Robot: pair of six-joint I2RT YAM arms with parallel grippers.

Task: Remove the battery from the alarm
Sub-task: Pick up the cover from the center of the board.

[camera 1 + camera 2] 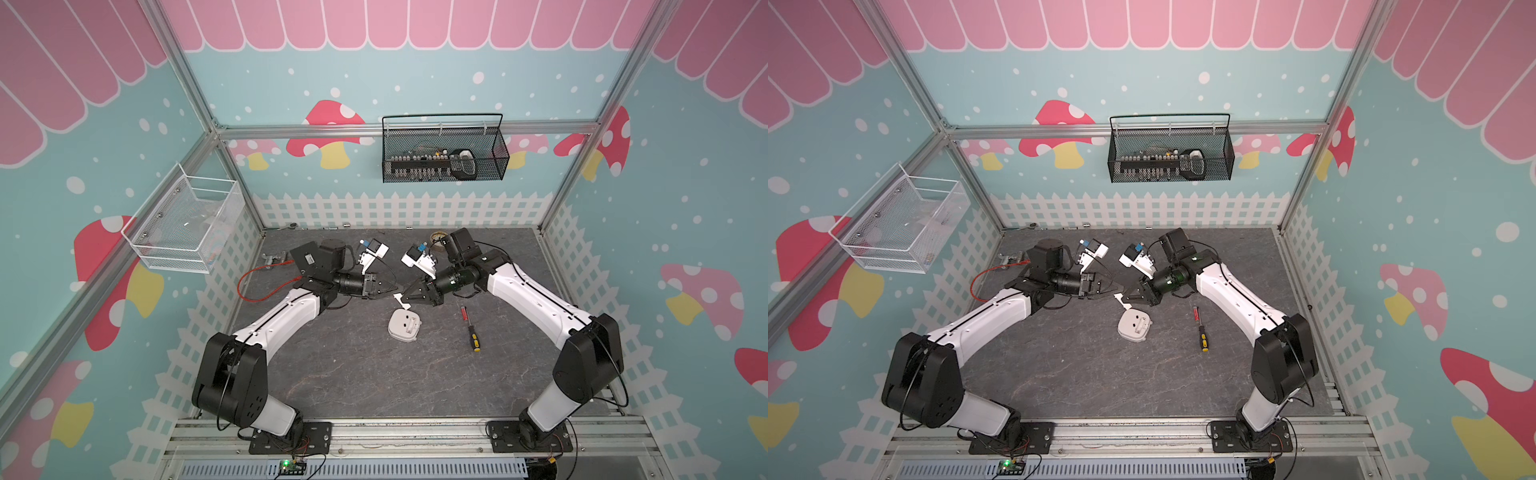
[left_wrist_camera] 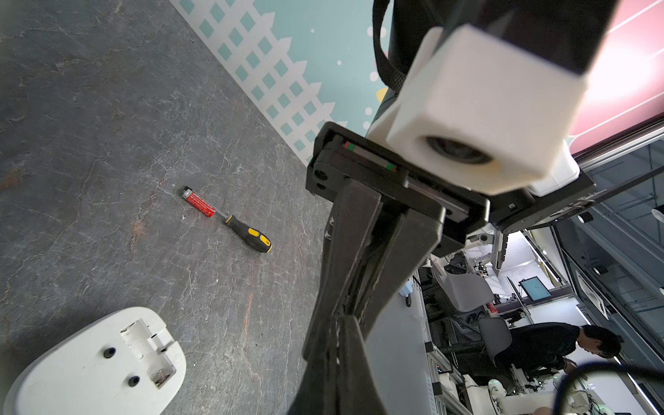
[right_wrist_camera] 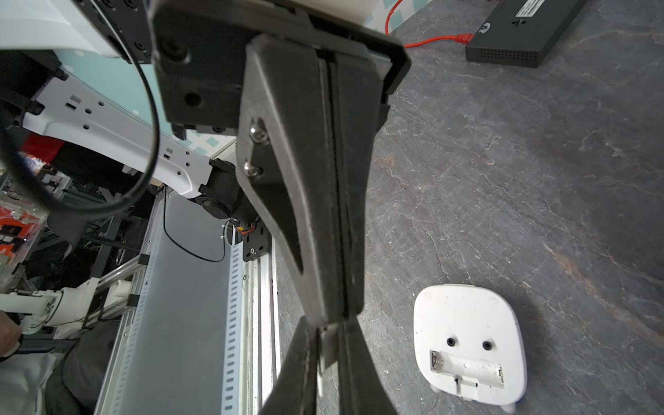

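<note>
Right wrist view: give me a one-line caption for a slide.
Alarm lying back-up on the table, battery recess open and empty; a pale cover plate sits between the right jaws.

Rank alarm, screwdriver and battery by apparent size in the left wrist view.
1. alarm: largest by far, though it is nearest the camera and cut off by the frame edge.
2. screwdriver: longer than the battery.
3. battery: smallest. It lies in line with the screwdriver at a similar distance, so that comparison is fair.
</note>
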